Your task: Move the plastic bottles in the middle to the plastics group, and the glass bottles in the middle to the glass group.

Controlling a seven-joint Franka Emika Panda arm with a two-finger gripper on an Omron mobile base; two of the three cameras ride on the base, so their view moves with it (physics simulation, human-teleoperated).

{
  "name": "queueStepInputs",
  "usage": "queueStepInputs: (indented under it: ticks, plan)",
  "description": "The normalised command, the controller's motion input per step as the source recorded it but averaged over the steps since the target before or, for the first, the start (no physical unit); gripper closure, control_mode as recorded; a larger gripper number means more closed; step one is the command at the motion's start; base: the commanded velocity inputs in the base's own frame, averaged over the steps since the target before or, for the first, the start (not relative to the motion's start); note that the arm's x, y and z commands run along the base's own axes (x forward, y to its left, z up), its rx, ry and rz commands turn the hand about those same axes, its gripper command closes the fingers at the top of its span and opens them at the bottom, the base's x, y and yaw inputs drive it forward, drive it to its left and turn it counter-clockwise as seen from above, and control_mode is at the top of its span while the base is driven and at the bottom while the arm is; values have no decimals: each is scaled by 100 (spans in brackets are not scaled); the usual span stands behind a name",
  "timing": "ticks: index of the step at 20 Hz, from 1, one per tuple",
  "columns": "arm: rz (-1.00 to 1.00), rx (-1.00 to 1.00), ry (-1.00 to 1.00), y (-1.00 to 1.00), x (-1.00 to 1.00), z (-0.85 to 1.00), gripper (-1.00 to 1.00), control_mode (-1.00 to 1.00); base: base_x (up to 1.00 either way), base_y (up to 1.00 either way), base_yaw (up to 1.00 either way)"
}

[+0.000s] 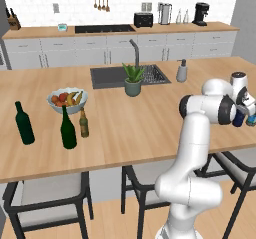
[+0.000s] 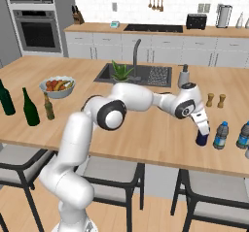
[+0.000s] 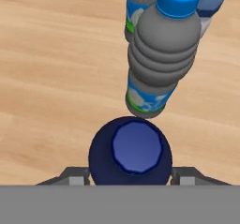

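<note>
My gripper (image 2: 201, 131) is shut on the squat dark-blue plastic bottle (image 2: 202, 140), near the counter's front right. The hand view looks down on the bottle's cap (image 3: 136, 148), with one finger pressed to each side of its body. The bottle is upright, its base at or just above the wood. Right beside it stands the plastics group (image 2: 221, 135), dark-grey bottles with blue caps (image 3: 161, 54). The slim amber glass bottle (image 1: 83, 124) stands far left, next to the glass group of two tall green wine bottles (image 1: 68, 129) (image 1: 23, 124).
A fruit bowl (image 1: 67, 99) sits behind the wine bottles. The sink (image 1: 107, 78), a potted plant (image 1: 133, 80) and a grey soap dispenser (image 1: 181, 71) line the counter's far side. Two wooden shakers (image 2: 216, 100) stand behind the plastics. Stools are tucked under the front edge.
</note>
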Motion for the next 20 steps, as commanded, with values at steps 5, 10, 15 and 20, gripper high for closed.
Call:
queueStepInputs:
  ticks: [5, 10, 15, 20]
  plan:
    - [0, 0, 0, 0, 0, 0, -100, -100, 0, 0, 0]
    - [0, 0, 0, 0, 0, 0, -100, -100, 0, 0, 0]
    - [0, 0, 0, 0, -1, 24, -100, -100, 0, 0, 0]
    - [0, 0, 0, 0, -16, 79, -100, -100, 0, 0, 0]
